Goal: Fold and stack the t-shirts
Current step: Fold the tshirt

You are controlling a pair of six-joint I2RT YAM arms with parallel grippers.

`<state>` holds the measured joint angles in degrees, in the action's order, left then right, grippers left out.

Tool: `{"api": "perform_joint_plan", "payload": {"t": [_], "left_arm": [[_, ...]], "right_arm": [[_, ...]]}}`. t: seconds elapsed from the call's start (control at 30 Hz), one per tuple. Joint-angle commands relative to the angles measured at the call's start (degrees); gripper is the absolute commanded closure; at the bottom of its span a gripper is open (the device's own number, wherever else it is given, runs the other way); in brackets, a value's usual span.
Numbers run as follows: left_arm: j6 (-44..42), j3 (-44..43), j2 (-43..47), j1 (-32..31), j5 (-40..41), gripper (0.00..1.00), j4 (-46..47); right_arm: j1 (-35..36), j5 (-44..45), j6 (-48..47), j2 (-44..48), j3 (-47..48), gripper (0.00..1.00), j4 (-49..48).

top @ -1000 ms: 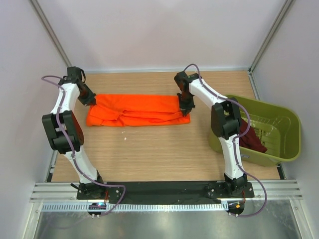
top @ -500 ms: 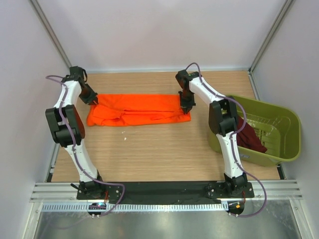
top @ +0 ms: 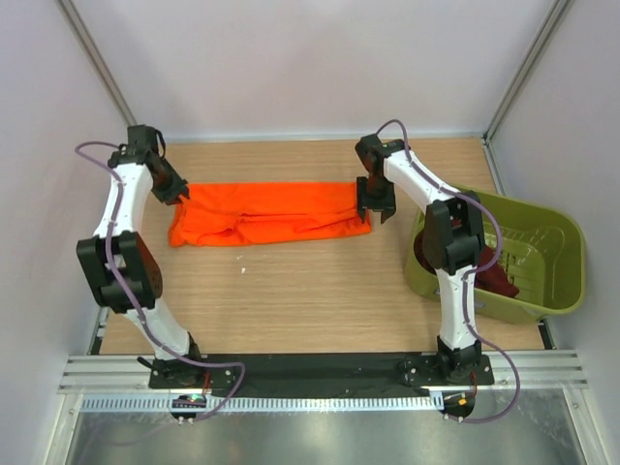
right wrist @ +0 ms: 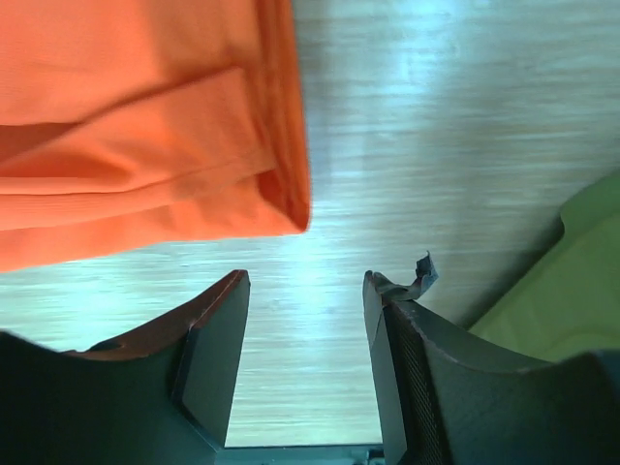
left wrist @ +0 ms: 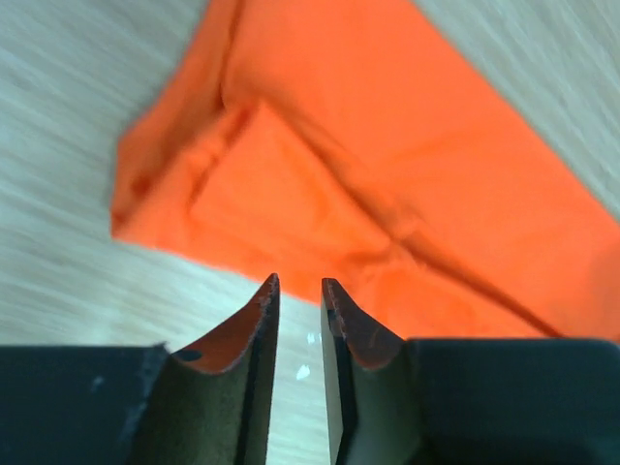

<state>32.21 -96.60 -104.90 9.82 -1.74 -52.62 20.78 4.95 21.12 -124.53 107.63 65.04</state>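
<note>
The orange t-shirt [top: 271, 213] lies folded into a long flat strip across the far half of the table. My left gripper [top: 182, 193] hovers at its left end, its jaws a narrow gap apart with only table showing between them [left wrist: 298, 283]; the cloth [left wrist: 387, 174] lies just beyond the tips. Off the shirt's right end, my right gripper [top: 377, 207] stands wide open and empty [right wrist: 305, 276], the shirt's corner [right wrist: 281, 194] just ahead of its left finger. The dark maroon t-shirt [top: 496, 278] lies crumpled in the tub, partly hidden behind my right arm.
An olive-green plastic tub [top: 557, 300] stands at the right of the wooden table [top: 291, 291], close beside my right arm; its wall [right wrist: 572, 300] shows in the right wrist view. White enclosure walls stand on three sides.
Both grippers have opened and let go of the orange t-shirt's ends. The right gripper has shifted right, off the cloth, and the left has drawn slightly back.
</note>
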Motion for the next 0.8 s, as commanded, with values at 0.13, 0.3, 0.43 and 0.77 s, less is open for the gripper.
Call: {"api": "perform_joint_plan", "payload": {"t": [0.13, 0.3, 0.43, 0.77], "left_arm": [[0.31, 16.17, 9.01, -4.20, -7.75, 0.83, 4.98], [0.05, 19.25, 9.10, -4.38, -8.19, 0.85, 5.34], [-0.04, 20.83, 9.02, -4.38, -9.07, 0.85, 6.13], [0.05, 21.80, 9.19, -4.90, -10.13, 0.86, 6.74]], "right_arm": [[0.23, -4.16, -0.82, 3.42, -1.37, 0.45, -6.84], [0.23, -4.16, -1.17, 1.23, -0.50, 0.56, -10.54], [0.14, -4.16, 0.23, -2.46, 3.54, 0.62, -10.63], [0.23, -6.18, 3.30, -8.62, 11.01, 0.64, -13.35]]}}
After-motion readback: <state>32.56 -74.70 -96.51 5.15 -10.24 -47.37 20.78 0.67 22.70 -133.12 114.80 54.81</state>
